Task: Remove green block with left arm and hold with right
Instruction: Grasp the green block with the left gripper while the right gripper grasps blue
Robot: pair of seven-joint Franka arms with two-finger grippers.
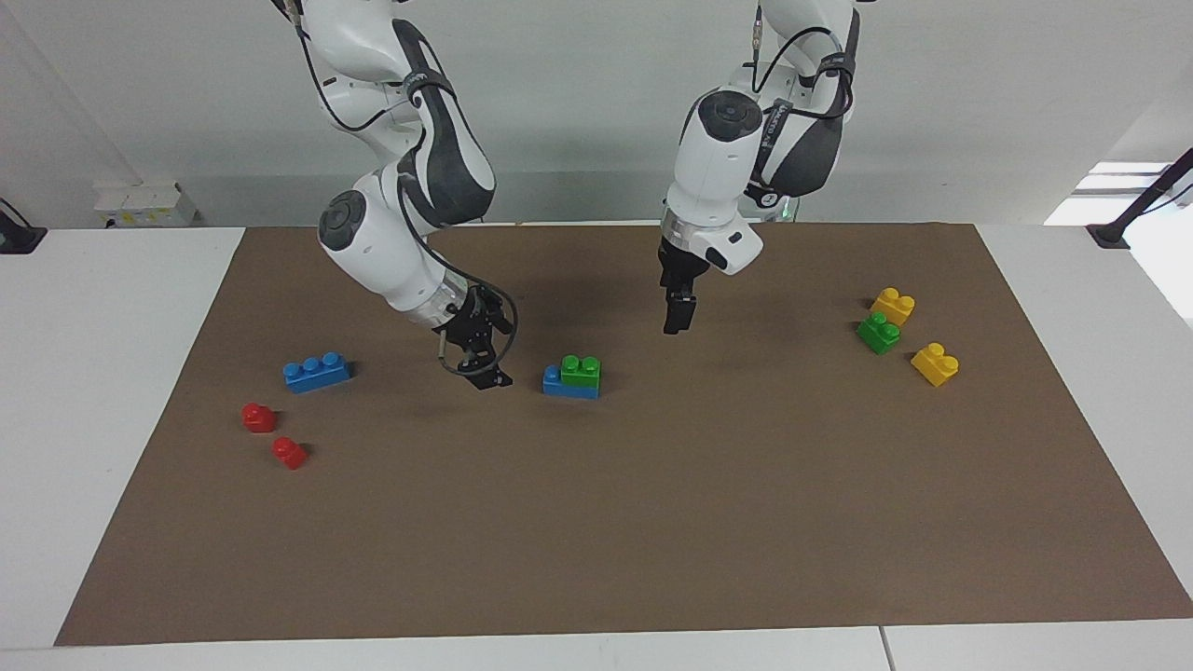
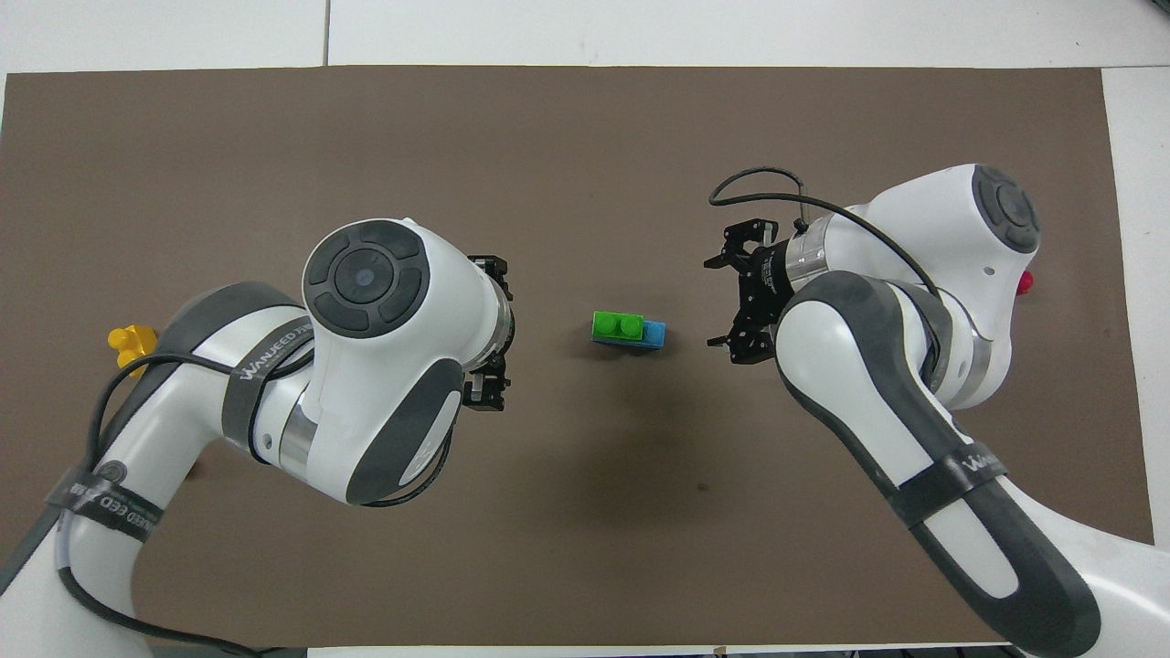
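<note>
A green block (image 1: 581, 370) sits pressed on one end of a blue brick (image 1: 570, 383) in the middle of the brown mat; the stack also shows in the overhead view (image 2: 618, 325). My left gripper (image 1: 678, 326) points down and hangs over the mat beside the stack, toward the left arm's end, apart from it. My right gripper (image 1: 480, 368) is open and empty, tilted low over the mat beside the stack toward the right arm's end; in the overhead view (image 2: 722, 302) its open jaws face the stack.
A second green block (image 1: 878, 333) lies between two yellow bricks (image 1: 893, 305) (image 1: 935, 363) at the left arm's end. A blue three-stud brick (image 1: 317, 372) and two red pieces (image 1: 258, 417) (image 1: 289, 453) lie at the right arm's end.
</note>
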